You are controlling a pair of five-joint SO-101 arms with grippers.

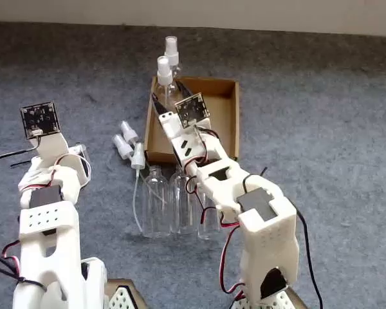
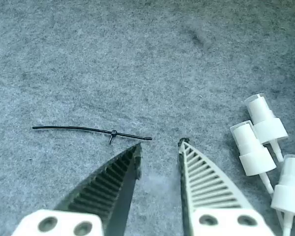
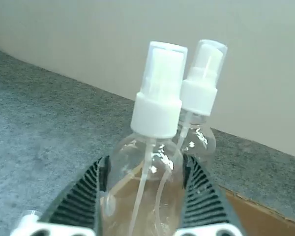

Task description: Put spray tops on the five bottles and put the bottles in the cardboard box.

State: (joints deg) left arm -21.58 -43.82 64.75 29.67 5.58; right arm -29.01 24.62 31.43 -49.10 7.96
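Nearest, lying uncapped in a row: three clear bottles (image 1: 174, 203). Just beyond, lying loose: three spray tops (image 1: 127, 145), beside the left gripper (image 2: 160, 145), narrowly parted and holding nothing. Farther, clamped in the right gripper (image 3: 145, 167) at the far-left corner of the cardboard box (image 1: 226, 119): a capped bottle (image 3: 155, 142). Right behind, a second capped bottle (image 3: 199, 132).

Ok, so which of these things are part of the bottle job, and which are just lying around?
Job:
cardboard box
capped bottle held by the right gripper
second capped bottle
three uncapped bottles
three loose spray tops

Lying about:
black cable tie, near the left gripper
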